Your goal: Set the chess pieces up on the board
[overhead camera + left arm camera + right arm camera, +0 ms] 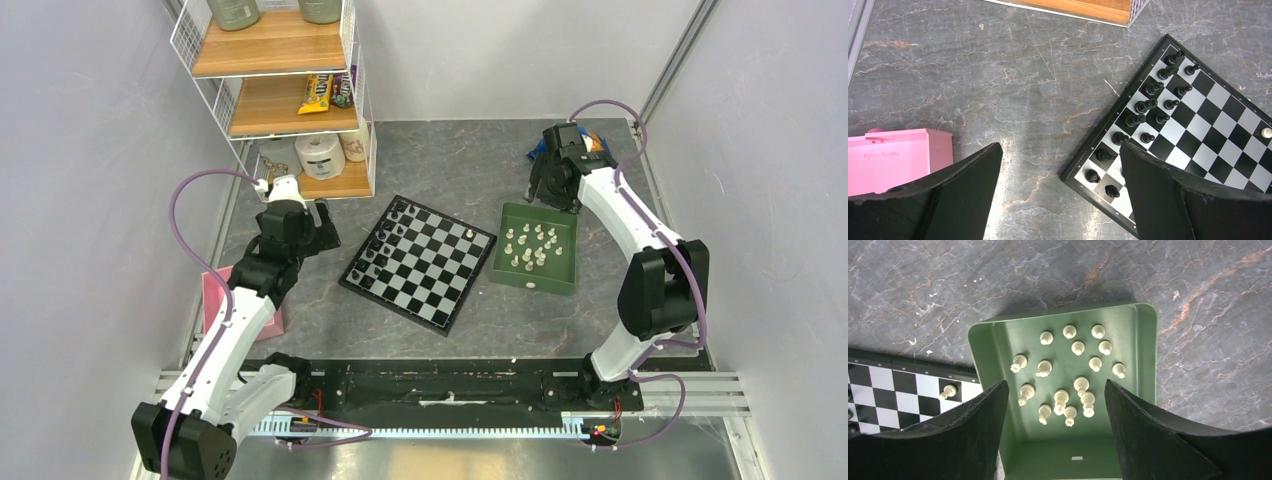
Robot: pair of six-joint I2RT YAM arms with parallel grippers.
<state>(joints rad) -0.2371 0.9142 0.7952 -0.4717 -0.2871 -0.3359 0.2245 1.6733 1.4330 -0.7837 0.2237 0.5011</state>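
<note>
The chequered board (420,262) lies mid-table, turned diagonally. Black pieces (385,240) fill its left two rows. One cream-white piece (470,233) stands on a square near its far right edge; it also shows in the right wrist view (948,391) and the left wrist view (1266,132). Several cream-white pieces (1075,371) stand in the green tray (566,270) right of the board. My right gripper (1055,400) is open and empty above the tray's far edge. My left gripper (1060,165) is open and empty over the table left of the board (1198,130).
A pink box (212,300) lies by the left arm, seen too in the left wrist view (895,160). A wire shelf (285,90) with snacks, jars and a toilet-paper roll stands at the back left. A blue-orange packet (590,142) lies behind the right gripper.
</note>
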